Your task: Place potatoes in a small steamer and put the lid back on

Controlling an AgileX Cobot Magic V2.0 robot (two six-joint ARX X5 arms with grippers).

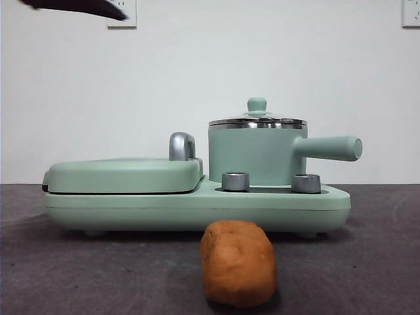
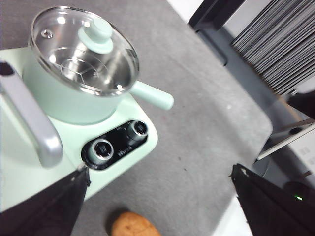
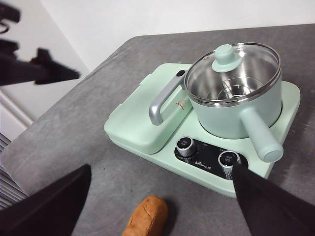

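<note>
Currently the dark grey felt-like table top carries a mint-green combined cooker base, long and low, standing near the white back wall. On one end of that base lies the flat mint-green hinged grill plate, closed, with its curved chrome handle rising at the edge nearest the pot. On the other end stands the small mint-green cylindrical steamer pot with a shiny steel rim; its thick straight side handle points away from the grill plate. The round clear glass lid with a steel rim sits flat on the pot, small mint-green knob upward; through the glass the right wrist view shows a bare steel interior. Two silver control dials are on the front of the base below the pot.

The oblong orange-brown potato lies on the table in front of the base, apart from it, roughly below the dials.

Left gripper: jaws spread wide, holding nothing, above the table near the potato and the dial end of the base. Right gripper: jaws likewise spread, empty, raised over the table in front of the cooker. One black arm tip shows at a top corner of the front view.
</note>
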